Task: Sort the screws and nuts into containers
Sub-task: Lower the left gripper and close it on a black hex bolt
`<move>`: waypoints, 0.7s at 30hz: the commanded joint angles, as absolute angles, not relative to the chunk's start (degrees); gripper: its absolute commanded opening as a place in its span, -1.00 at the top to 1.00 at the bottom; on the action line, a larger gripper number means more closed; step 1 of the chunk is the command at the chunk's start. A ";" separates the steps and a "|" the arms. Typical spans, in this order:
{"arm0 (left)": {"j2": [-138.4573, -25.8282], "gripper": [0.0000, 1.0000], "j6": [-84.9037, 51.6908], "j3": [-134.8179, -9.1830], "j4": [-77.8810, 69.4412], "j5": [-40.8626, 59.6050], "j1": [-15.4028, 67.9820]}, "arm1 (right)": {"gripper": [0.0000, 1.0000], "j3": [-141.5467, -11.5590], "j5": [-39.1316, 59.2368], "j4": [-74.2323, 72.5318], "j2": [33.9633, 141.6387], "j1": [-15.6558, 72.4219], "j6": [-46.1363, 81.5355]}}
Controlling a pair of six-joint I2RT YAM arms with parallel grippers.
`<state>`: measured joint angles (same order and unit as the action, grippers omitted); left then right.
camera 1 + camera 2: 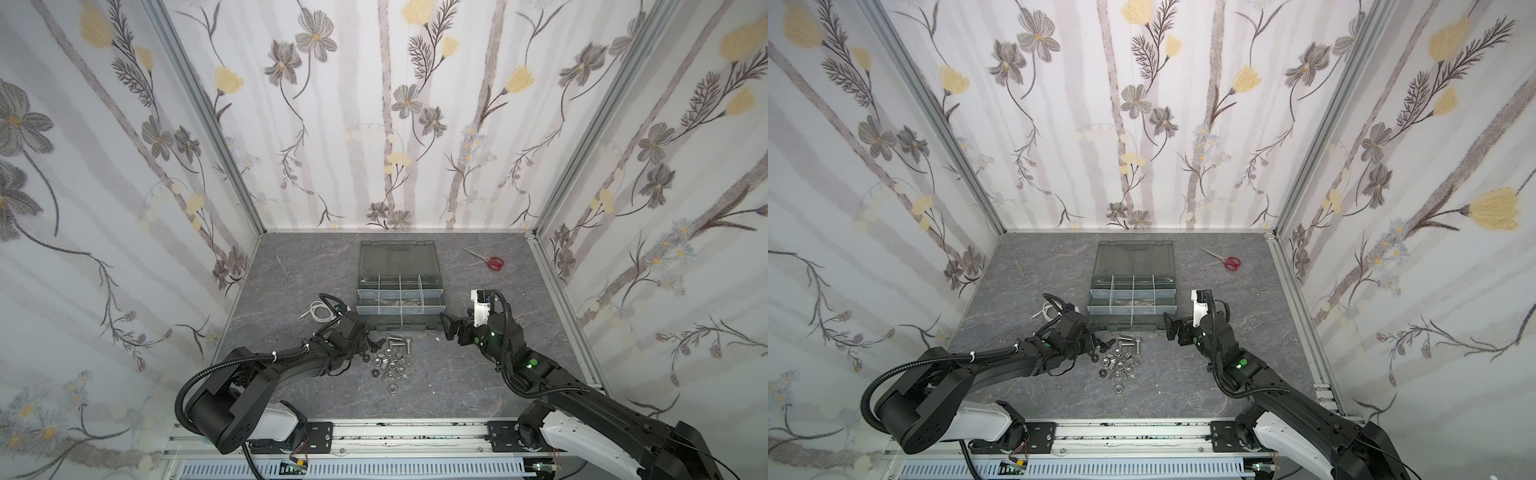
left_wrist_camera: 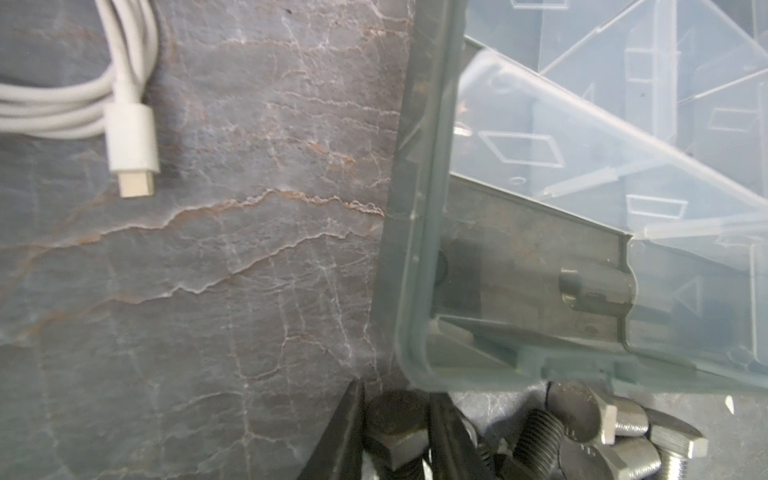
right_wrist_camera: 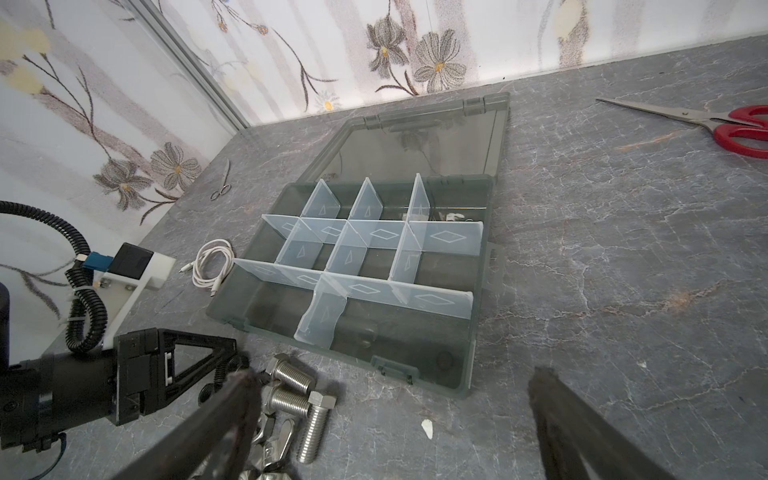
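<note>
Black steel sits pinched in the left gripper (image 2: 395, 392): in the left wrist view its two slim fingers (image 2: 340, 440) press on either side of a black screw (image 2: 395, 419) at its hex head, a grip that seems meant to lift this one piece clear of its neighbours. Silver screws (image 1: 399, 341) lie just beside the claw at three o'clock, touching one another, and the nuts (image 1: 388, 365) spread in a loose heap at five o'clock. The organizer case (image 1: 415, 327) sits at twelve o'clock from the heap, its lid (image 1: 399, 257) laid back flat so the containers (image 3: 415, 297) can be reached from above; the near ones look empty. The right gripper (image 1: 451, 328) hangs at two o'clock from the heap, jaws spread wide and holding nothing, probably keeping out of the left arm's way. A white cable (image 1: 318, 311) rests at ten o'clock, and red scissors (image 1: 494, 262) lie far off at one o'clock.
</note>
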<state>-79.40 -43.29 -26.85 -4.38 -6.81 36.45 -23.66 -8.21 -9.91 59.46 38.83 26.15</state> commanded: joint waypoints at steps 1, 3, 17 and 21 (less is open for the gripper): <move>-79.37 0.52 -42.98 -26.78 -1.93 -7.60 36.52 | -0.99 -23.37 -9.06 -10.12 59.59 38.87 26.98; -79.35 0.56 -42.89 -26.84 -1.93 -7.40 36.50 | -0.99 -23.24 -9.05 -10.27 59.44 38.85 27.11; -72.75 0.61 -41.39 -26.82 -1.14 -2.90 36.50 | -0.99 -22.30 -10.15 -9.67 57.86 38.91 27.41; -68.26 0.60 -41.15 -26.52 -0.97 -1.95 36.54 | -0.99 -21.80 -10.63 -9.76 57.17 38.92 27.51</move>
